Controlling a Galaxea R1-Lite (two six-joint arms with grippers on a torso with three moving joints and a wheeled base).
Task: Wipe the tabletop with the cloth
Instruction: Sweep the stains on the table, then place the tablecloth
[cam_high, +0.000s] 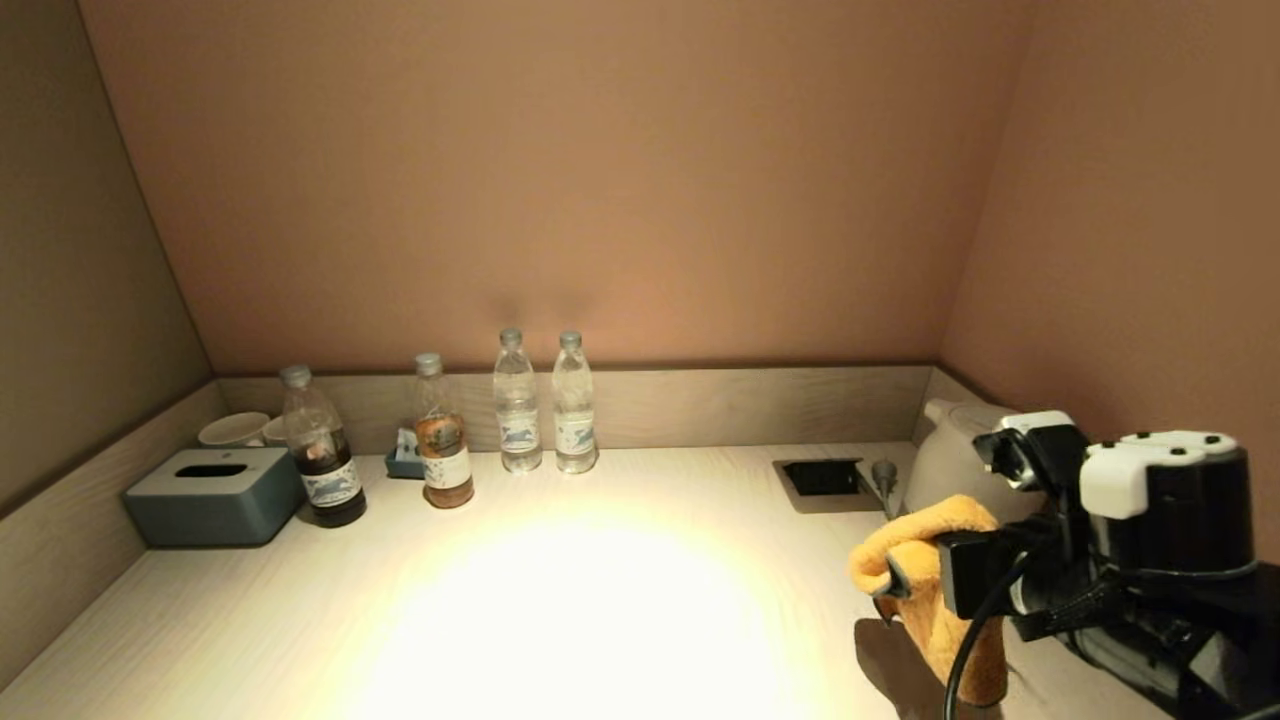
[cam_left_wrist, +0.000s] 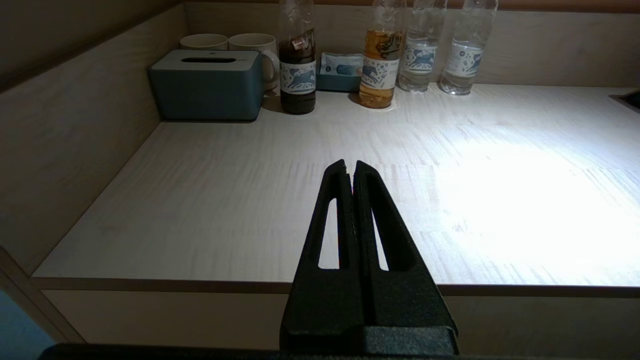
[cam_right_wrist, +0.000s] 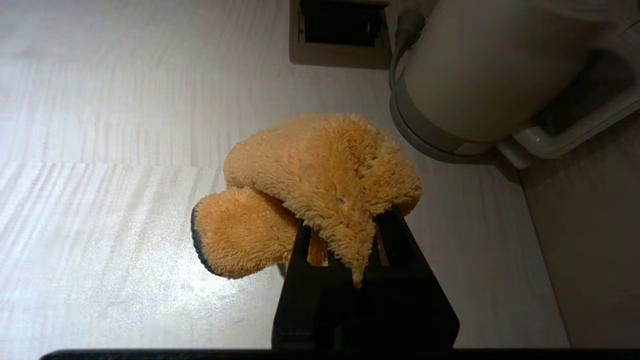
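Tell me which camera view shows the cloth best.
The right wrist view: the cloth fills mid-frame, pinched in the right gripper. The head view shows it smaller, partly behind that gripper, near the kettle. The left wrist view misses it.

Head: I look down across the tabletop.
Wrists: low, close; bottles at twelve o'clock in the left one only.

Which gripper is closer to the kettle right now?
The right. The right gripper, shut on the cloth, is just in front of the kettle at the tabletop's right end. The left gripper is shut near the front edge, far away.
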